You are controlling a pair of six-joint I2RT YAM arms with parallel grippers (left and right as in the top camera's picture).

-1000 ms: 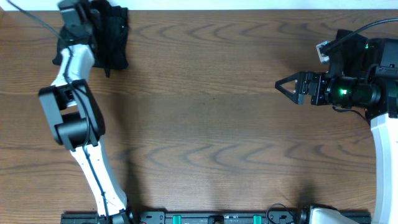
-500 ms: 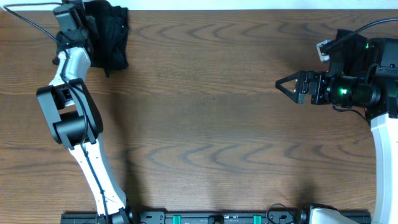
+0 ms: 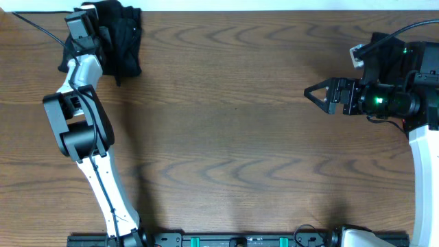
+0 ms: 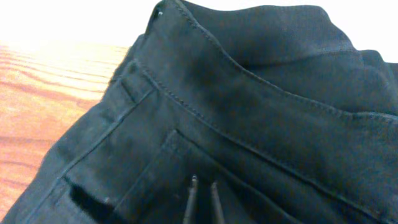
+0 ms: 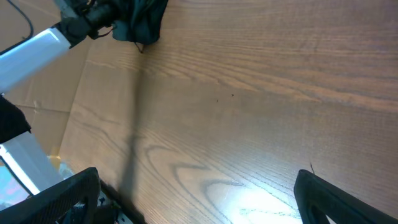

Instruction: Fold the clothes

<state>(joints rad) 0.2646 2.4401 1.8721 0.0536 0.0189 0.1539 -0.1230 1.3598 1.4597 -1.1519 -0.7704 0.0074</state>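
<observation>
Fingers (image 4: 192, 200) of the left gripper (image 4: 203, 182) stand almost together, a sliver between the tips, low over the stitched seams of the black soft fabric garment (image 4: 249, 112). Whether they nip cloth I cannot tell. Overhead, that garment lies bunched compactly at the upper left, by the far edge of the brown wood-grain table (image 3: 233, 137). Folding looks nearly finished, I judge; next the tips should part and lift straight off, dragging no layer. A thin black cable (image 3: 38, 22) runs just beside. Mid-right, the right gripper (image 3: 317, 95) hangs spread wide, empty, well apart.
</observation>
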